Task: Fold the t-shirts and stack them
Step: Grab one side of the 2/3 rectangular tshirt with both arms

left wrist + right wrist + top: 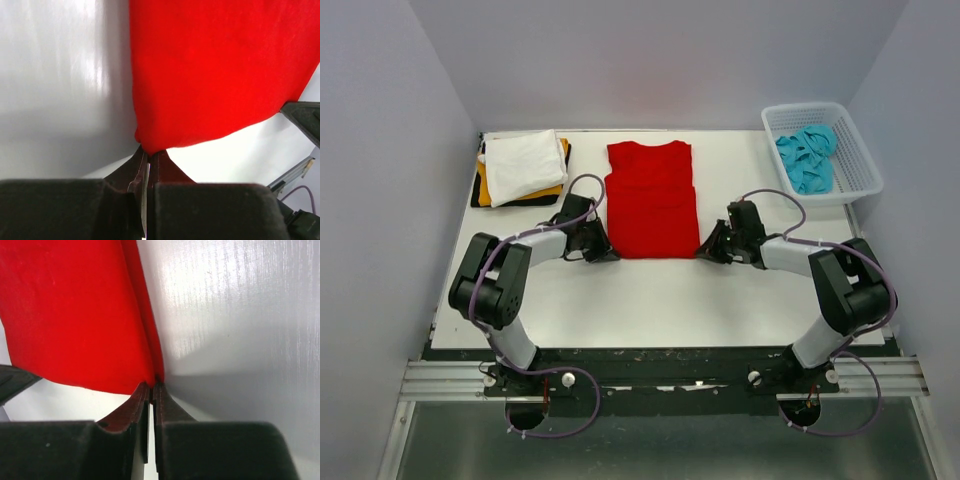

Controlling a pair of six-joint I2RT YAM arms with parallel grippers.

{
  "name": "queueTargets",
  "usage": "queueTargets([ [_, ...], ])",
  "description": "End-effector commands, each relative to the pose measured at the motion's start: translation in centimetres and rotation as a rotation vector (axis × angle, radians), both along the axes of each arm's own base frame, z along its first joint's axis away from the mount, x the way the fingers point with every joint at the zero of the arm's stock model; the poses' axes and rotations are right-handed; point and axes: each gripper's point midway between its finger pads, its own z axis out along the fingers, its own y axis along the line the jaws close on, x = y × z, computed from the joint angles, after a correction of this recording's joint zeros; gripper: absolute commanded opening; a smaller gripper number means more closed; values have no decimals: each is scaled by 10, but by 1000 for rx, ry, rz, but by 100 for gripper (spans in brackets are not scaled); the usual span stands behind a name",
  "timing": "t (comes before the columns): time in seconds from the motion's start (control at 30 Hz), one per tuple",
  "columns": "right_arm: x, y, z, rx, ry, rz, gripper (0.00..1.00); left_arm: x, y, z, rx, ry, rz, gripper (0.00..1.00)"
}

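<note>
T-shirt stack (523,167) left, flat t-shirt (652,200) centre, loose t-shirt (807,156) in basket (861,162) right

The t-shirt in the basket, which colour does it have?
Turquoise. The t-shirt lies in the white basket, and it shows best in the top external view.

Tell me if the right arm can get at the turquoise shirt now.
Probably not yet: the right gripper is shut on the red t-shirt. Otherwise nothing blocks the turquoise shirt in its basket.
</note>
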Motion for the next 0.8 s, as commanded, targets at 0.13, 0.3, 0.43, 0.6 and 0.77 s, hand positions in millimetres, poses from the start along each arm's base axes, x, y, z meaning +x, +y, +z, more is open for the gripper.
queueTargets([
  [0.13,-60,-9,-8,-19,97,76,1,-63,9,-17,25,-21,-23,0],
  [0.3,-126,-21,-15,-36,177,129,1,-127,1,-37,27,29,-75,0],
  [0.43,-180,-40,-14,-38,247,128,1,-181,4,-46,31,83,-72,0],
  [0.6,-210,-30,37,98,168,214,1,-228,-1,-21,35,33,-153,0],
  [0.77,-203,-29,100,142,-23,237,1,-231,-22,58,-109,-193,-232,0],
])
